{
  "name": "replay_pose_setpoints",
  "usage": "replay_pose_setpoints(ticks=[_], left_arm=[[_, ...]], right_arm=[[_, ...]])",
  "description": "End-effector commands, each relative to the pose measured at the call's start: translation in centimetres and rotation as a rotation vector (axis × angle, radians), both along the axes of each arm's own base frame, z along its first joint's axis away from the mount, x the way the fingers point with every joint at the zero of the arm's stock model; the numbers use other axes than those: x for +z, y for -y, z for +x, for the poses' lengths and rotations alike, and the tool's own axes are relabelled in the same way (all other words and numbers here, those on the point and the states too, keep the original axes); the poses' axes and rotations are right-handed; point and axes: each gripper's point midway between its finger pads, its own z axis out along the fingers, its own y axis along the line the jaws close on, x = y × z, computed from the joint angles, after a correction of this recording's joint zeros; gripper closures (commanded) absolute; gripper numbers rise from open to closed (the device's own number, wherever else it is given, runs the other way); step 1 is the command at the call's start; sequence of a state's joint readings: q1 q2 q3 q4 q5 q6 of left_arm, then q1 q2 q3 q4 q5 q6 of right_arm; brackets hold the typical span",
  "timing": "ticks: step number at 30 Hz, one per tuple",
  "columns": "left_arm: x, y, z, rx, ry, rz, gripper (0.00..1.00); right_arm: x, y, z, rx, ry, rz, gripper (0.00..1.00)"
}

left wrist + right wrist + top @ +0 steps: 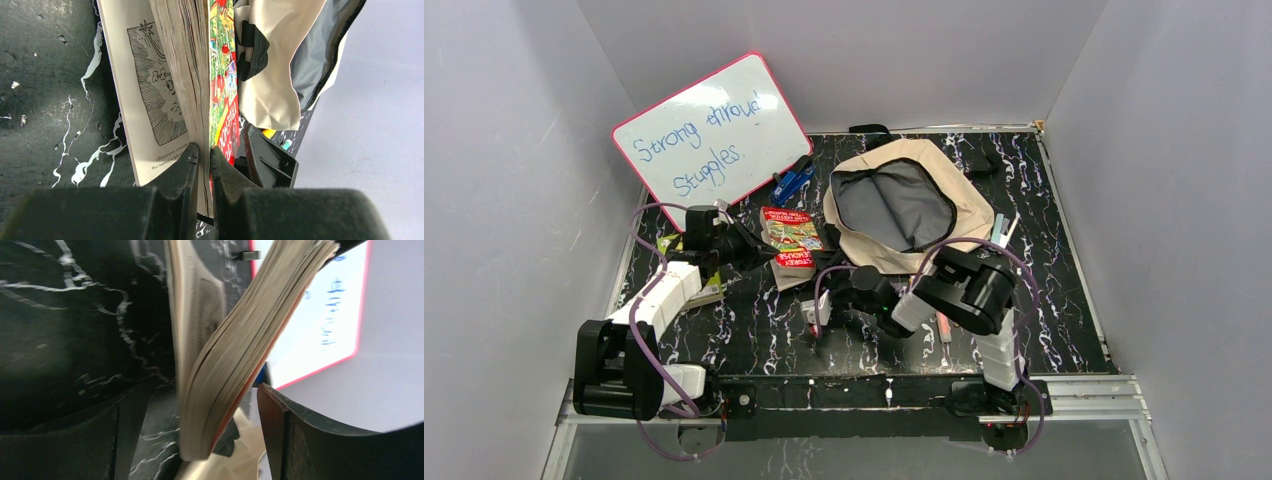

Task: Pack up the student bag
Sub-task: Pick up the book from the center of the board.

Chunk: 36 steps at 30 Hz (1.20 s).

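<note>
Top external shows the bag [969, 200], likely soft and light, best gripped at its rim; left fingers [187, 160] pinch the book [792, 240], right fingers [280, 415] spread.

Black marbled table [754, 335], student bag [969, 205], blue markers [792, 182]

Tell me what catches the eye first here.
A pink-framed whiteboard with blue handwriting leans against the back left wall. Beside it, at the back centre, the beige backpack gapes open, showing grey lining. In front, a colourful book is fanned open, the jaws of the left arm shut on its pages.
</note>
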State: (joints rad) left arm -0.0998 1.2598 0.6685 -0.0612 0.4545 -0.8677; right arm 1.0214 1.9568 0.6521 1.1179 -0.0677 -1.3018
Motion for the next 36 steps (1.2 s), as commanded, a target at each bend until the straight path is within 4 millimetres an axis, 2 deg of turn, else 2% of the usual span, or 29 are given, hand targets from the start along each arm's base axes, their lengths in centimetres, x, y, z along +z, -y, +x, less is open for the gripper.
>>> replay_pose_setpoints(ticks=[1,4,8,14,15,17,21,24,29,36], left_arm=[[2.7,0.5,0.7,-0.028,0.076,-0.039,1.0],[2.5,0.5,0.5,-0.029,0.075,-0.037,1.0],[2.4,0.4,0.3,-0.032,0.072,-0.038,1.0],[1.9,0.2,0.3,-0.031,0.064,-0.033,1.0],[1.7,0.1,0.2,-0.029,0.058,-0.026,0.97],[1.5,-0.4,0.1,-0.018,0.051,0.004,0.83],[2.3,-2.3,0.3,0.02,0.064,0.107,0.52],[4.3,-4.0,0.7,0.05,0.116,0.209,0.39],[8.2,-5.6,1.3,0.071,0.226,0.311,0.28],[11.7,-6.4,1.8,0.049,0.321,0.385,0.24]], right_arm=[[5.1,-1.1,2.7,-0.083,0.264,0.136,0.12],[5.3,-1.5,2.9,-0.089,0.25,0.158,0.16],[5.9,-1.6,2.8,-0.086,0.224,0.188,0.28],[6.7,-1.2,2.4,-0.082,0.204,0.22,0.64],[6.7,-1.2,2.3,-0.081,0.202,0.217,0.68],[6.8,-1.1,2.1,-0.077,0.195,0.22,0.76],[7.7,-0.7,1.9,-0.079,0.172,0.262,0.95],[8.5,-0.4,1.6,-0.083,0.161,0.298,1.0],[11.3,0.0,1.3,-0.093,0.095,0.403,1.0],[14.5,-0.3,0.8,-0.157,-0.326,0.487,1.0]])
